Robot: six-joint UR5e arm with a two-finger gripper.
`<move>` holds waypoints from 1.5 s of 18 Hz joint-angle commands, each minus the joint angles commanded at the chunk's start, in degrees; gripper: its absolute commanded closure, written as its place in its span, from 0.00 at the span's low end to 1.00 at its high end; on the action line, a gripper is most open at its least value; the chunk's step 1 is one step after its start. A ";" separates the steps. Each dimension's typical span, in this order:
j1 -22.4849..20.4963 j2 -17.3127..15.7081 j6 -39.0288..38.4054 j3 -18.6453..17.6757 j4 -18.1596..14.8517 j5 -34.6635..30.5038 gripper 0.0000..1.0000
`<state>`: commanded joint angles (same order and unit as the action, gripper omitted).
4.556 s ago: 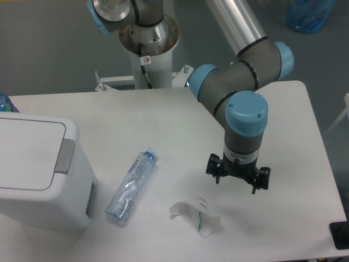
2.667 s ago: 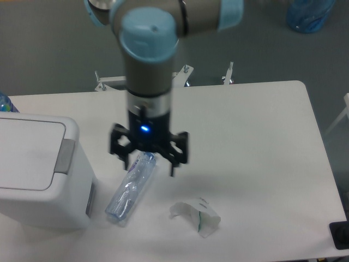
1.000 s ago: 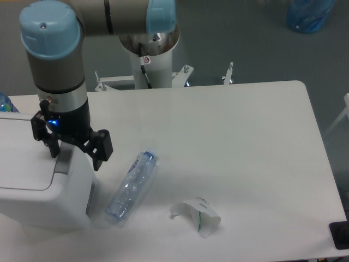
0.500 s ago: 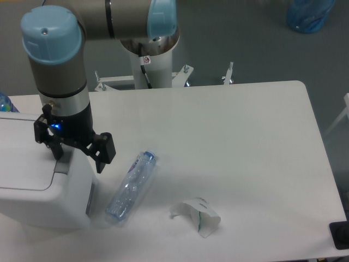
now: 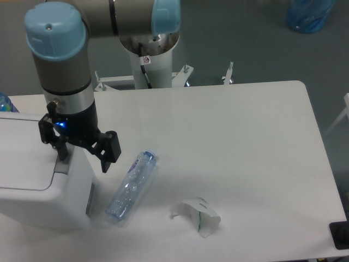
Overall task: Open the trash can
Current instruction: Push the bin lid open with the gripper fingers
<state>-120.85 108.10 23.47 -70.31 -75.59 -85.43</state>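
Nearest the camera, a crumpled scrap of white paper with a green mark (image 5: 196, 215) lies on the white table (image 5: 245, 142), and just left of it a clear, crushed plastic bottle with a blue cap (image 5: 131, 185) lies slantwise, cap toward the far side. At the left edge we see the large white boxy plastic trash can (image 5: 32, 180), its flat lid down and level, so we judge the opening not yet done. Our black two-finger gripper (image 5: 80, 151) hangs from the grey-and-blue arm straight over the can's right-hand rim, just where the grey rectangular push tab sits; only a sliver of that tab shows beneath the near finger. The fingers (image 5: 110, 155) stand spread wide and hold nothing: one points down over the lid's right edge, the other hangs off the can's side toward the bottle. The relation that matters, we judge, is vertical: the tab lies directly under the gripper's left finger, and its long side runs near to far along the rim, so a straight downward press looks like what the coming move calls for. Whether that finger already touches the tab we cannot tell from this view. Farthest back stand the arm's white pedestal (image 5: 150, 60) and the grey floor.
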 joint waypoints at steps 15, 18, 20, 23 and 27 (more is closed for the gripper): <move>0.09 0.26 -0.88 -0.53 0.00 0.09 0.00; 0.09 0.18 -0.88 -0.53 0.00 0.09 0.00; 0.09 0.26 -0.88 -0.53 0.00 0.00 0.00; 0.00 0.18 -0.88 -0.53 0.00 0.09 0.00; -0.09 -0.09 -0.70 -0.09 0.00 0.26 0.00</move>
<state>-120.94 108.02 22.76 -70.40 -75.59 -85.17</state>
